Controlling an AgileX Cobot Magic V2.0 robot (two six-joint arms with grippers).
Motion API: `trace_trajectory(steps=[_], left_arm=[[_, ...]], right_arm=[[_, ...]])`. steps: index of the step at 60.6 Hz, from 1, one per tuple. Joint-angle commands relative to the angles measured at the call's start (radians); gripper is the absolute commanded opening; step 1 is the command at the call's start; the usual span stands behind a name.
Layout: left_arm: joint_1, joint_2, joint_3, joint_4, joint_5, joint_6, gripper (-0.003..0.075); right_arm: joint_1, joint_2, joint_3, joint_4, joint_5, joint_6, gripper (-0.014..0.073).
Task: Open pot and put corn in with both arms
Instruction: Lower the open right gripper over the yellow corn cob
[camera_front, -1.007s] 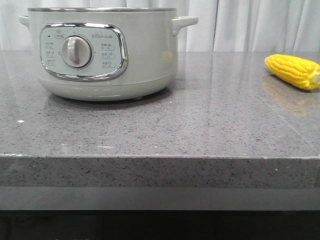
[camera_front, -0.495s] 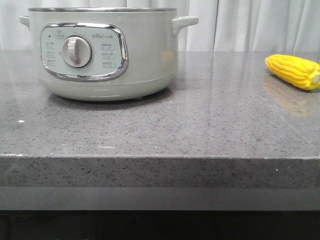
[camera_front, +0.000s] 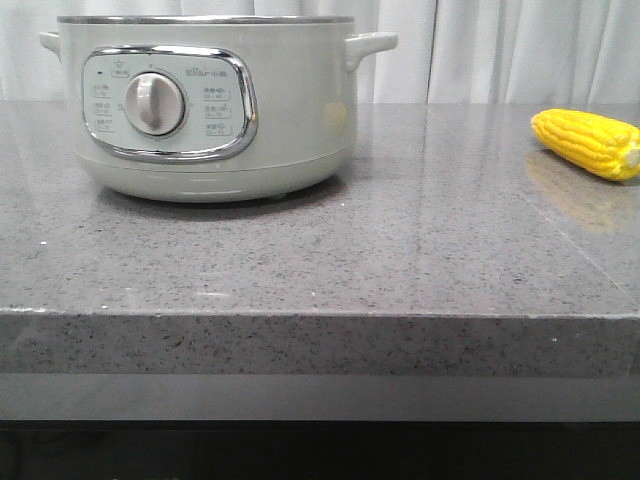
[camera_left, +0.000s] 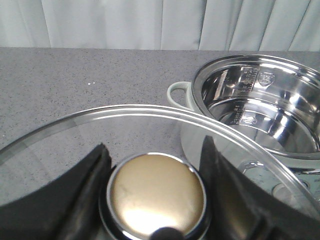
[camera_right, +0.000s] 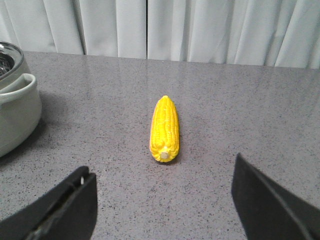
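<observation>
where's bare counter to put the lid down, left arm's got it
The widest bare patch of counter lies between the pot and the corn. The strip in front of the pot, toward the near edge, is also bare. The left gripper holds the glass lid by its knob.

bright even light, glare on pot (camera_left: 260, 107) interior, fingers (camera_right: 270, 205) blurry.

The left gripper (camera_left: 156, 200) is closed, its 2 black fingers (camera_left: 85, 195) pressed against either side of a round brass-coloured lid knob (camera_left: 156, 192), holding the glass lid (camera_left: 125, 125) up off the counter; the right gripper (camera_right: 162, 200) hangs above the counter with its 2 fingers (camera_right: 65, 205) spread wide and nothing between them; neither arm shows in the front view.
</observation>
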Motion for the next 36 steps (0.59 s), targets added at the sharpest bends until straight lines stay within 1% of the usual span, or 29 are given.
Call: trace_trajectory(steps=[1, 17, 25, 36], left_arm=[[0.002, -0.009, -0.033, -0.007, -0.152, -0.005, 0.0279], [0.002, -0.009, -0.033, -0.007, -0.152, -0.005, 0.0279], [0.002, -0.009, -0.033, -0.007, -0.152, -0.005, 0.0279], [0.002, -0.009, -0.033, -0.007, -0.152, -0.005, 0.0279]], right_arm=[[-0.006, 0.016, -0.031, -0.005, -0.089, -0.006, 0.0573], [-0.006, 0.034, -0.044, -0.006, -0.106, -0.006, 0.0573], [-0.006, 0.13, -0.122, -0.006, -0.02, -0.006, 0.0573], [-0.006, 0.318, -0.286, -0.006, 0.121, -0.006, 0.0573]])
